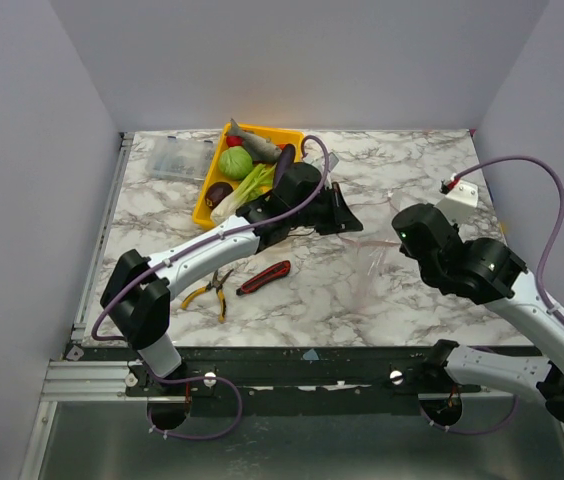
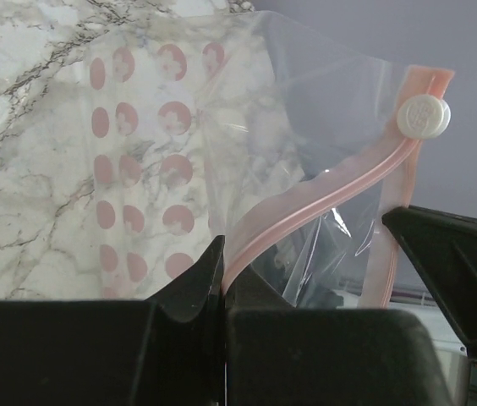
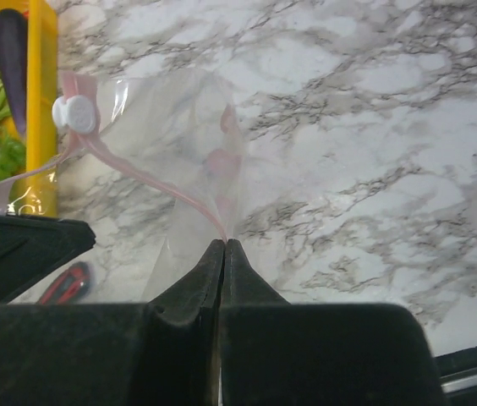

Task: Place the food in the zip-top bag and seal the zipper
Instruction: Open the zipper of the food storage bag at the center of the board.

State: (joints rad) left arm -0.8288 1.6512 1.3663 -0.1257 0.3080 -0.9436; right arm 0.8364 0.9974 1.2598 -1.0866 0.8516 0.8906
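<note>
The clear zip-top bag (image 1: 374, 255) with pink dots hangs between my two grippers over the table's middle. My left gripper (image 2: 223, 254) is shut on its pink zipper strip (image 2: 323, 199), near the white slider (image 2: 423, 116). My right gripper (image 3: 224, 244) is shut on the bag's pink strip (image 3: 150, 179) on the other side of the open mouth; the slider (image 3: 74, 114) shows there too. The food lies in the yellow tray (image 1: 209, 196): green cabbage (image 1: 235, 162), grey fish (image 1: 255, 146), purple eggplant (image 1: 284, 160), leek (image 1: 245, 190). The bag looks empty.
A red-black utility knife (image 1: 264, 277) and yellow-handled pliers (image 1: 214, 290) lie on the marble near the front left. A clear hard plastic box (image 1: 177, 157) stands at the back left. Grey walls enclose the table on three sides.
</note>
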